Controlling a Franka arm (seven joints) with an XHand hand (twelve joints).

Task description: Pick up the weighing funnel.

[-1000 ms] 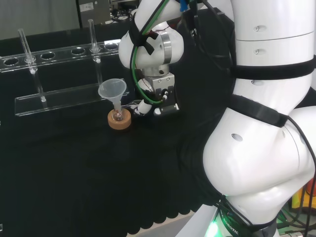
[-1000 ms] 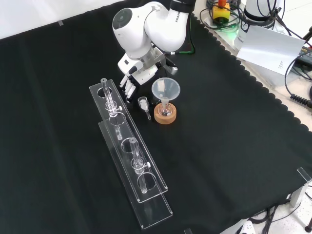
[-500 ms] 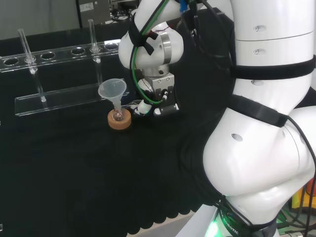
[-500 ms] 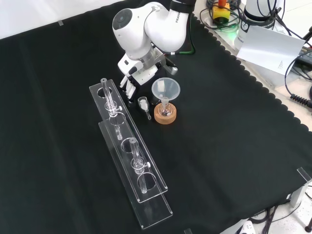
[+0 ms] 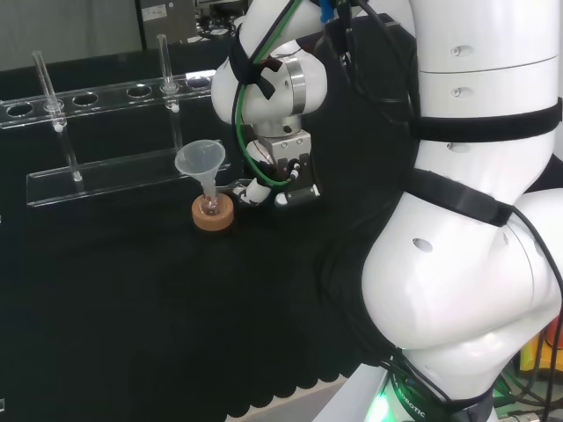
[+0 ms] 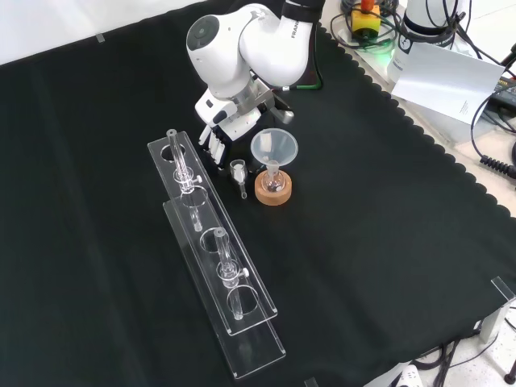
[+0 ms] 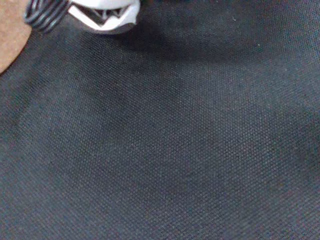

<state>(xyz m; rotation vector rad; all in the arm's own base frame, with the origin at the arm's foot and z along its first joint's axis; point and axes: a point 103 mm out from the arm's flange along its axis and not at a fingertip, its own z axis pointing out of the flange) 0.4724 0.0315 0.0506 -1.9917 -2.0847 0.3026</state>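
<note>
Hand (image 6: pixel 216 143): low over the cloth (image 6: pixel 363 242), its fingers (image 6: pixel 213 151) partly curled and closing, grasping nothing; it stands between the rack (image 6: pixel 242 282) and the weighing funnel (image 6: pixel 239 172).
Weighing funnel: lies on the cloth just beside the fingers, between the rack and the cork ring (image 6: pixel 272 195). I cannot tell whether a finger touches it.
Risk, slip: the piece is small, clear and smooth, so closing fingers could push it along the cloth or roll it instead of catching it.
Risk, neighbours: the gap is narrow. A wide sweep could knock the funnel (image 6: pixel 274 147) out of its flask (image 6: pixel 272 184) or tip the flask off the ring; on the other side the hand could catch the rack.
Flask: sits on the cork ring and holds the funnel's stem; whether anything else is inside is unclear.
Rack: two tubes (image 6: pixel 176 157) stand upright in it and the other holes are empty. I cannot tell what the tubes hold.
</note>
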